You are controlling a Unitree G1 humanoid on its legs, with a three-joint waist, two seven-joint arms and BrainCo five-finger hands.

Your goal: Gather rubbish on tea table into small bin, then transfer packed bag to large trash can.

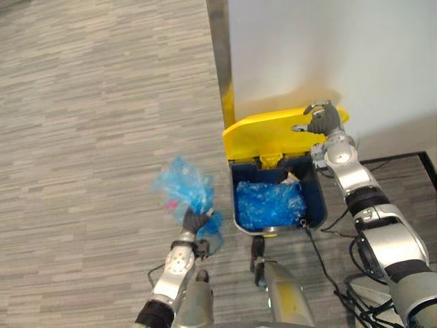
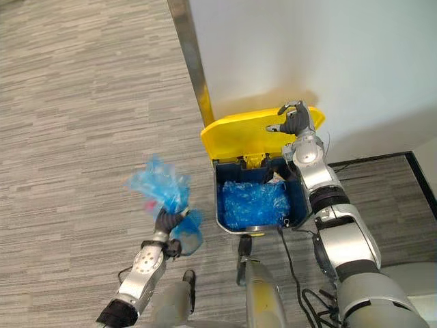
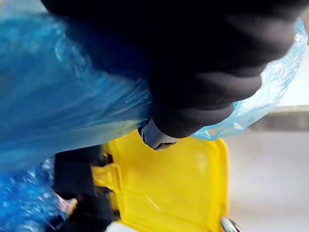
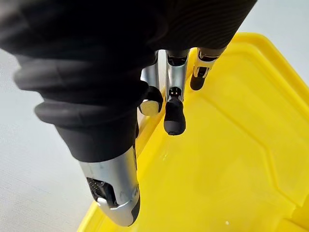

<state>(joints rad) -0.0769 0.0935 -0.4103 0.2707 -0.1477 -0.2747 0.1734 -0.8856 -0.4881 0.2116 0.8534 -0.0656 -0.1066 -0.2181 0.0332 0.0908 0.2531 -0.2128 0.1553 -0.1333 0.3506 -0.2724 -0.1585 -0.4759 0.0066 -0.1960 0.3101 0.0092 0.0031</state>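
One large blue trash can [image 1: 316, 197] stands open on a grey striped floor [image 1: 82, 102], its single yellow lid [image 1: 266, 133] tipped back against a white wall [image 1: 328, 41] beside a metal strip [image 1: 220, 55]. The right robot hand [image 1: 322, 121] is at the lid's upper rim, fingers open and spread in front of the lid, not gripping it. The left robot hand [image 1: 194, 220] is clenched around the neck of one crumpled blue rubbish bag [image 1: 183, 181], held above the floor just left of the can. A second blue bag [image 1: 268, 203] lies inside the can.
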